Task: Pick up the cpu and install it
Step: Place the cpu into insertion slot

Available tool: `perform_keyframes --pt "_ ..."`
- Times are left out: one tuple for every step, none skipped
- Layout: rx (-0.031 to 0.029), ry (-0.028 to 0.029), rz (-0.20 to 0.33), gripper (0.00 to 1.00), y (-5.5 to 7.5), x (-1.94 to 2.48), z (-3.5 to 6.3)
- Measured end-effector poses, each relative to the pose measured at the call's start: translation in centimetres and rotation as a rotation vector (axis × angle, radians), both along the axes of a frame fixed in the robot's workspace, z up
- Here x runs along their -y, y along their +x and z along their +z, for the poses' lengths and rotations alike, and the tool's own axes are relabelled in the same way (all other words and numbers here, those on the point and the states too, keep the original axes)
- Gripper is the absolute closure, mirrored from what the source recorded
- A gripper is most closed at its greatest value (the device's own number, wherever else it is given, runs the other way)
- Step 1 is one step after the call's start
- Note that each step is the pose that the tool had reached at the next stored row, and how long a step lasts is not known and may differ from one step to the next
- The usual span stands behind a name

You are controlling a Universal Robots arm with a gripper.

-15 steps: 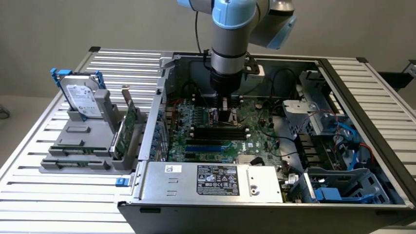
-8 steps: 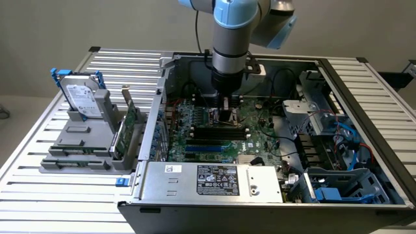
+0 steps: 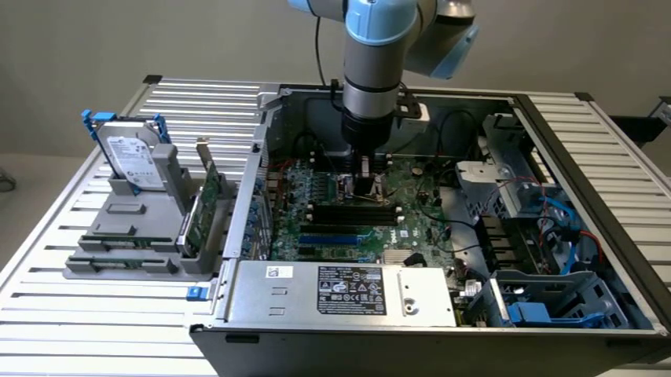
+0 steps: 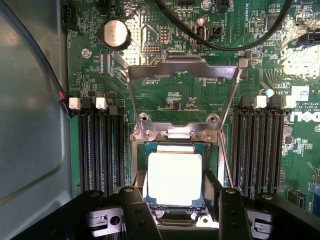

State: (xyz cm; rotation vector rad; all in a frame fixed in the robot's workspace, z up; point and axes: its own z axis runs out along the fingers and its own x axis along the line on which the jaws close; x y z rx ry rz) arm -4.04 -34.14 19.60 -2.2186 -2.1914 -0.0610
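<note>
The small square silver-topped cpu (image 4: 175, 177) is sitting in the motherboard socket (image 4: 136, 160), its metal load plate (image 4: 182, 70) not yet lowered, while the black gripper (image 4: 180, 195) is straddling it; whether it is gripping, I cannot tell.

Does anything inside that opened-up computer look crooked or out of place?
The grey metal retaining frame stands swung up, open, rather than clamped over the small square silver-topped cpu, which lies flat and straight by its hinge. Nothing looks damaged or spilled.

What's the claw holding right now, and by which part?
Cannot be told: the cpu sits in the motherboard socket right at the claw, but a grip on it doesn't show.
</note>
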Motion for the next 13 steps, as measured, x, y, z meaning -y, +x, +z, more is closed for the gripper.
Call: perform_keyframes --pt "0.0000 0.0000 0.000 0.46 0.00 0.00 0.01" --pt "0.0001 0.0000 0.000 0.46 0.01 0.00 0.04" --pt "-0.0001 -0.0002 0.000 0.46 0.01 0.00 0.10" --pt "-0.0002 -0.0001 0.000 0.46 0.01 0.00 0.22" --pt "-0.0003 0.0001 0.000 0.46 0.01 0.00 0.34" --pt "-0.0005 0.0000 0.000 0.46 0.01 0.00 0.46" --pt "-0.0006 0.0000 0.000 0.46 0.01 0.00 0.53" --pt "-0.0006 0.0002 0.000 0.46 0.01 -0.01 0.56" --pt "-0.0006 0.0002 0.000 0.46 0.01 -0.01 0.56" --pt "-0.0013 -0.0001 0.000 0.46 0.01 0.00 0.56" --pt "-0.0030 -0.0005 0.000 0.46 0.01 0.00 0.57" --pt "-0.0052 -0.0011 0.000 0.46 0.01 0.00 0.57" --pt "-0.0074 -0.0017 0.000 0.46 0.01 0.00 0.57"
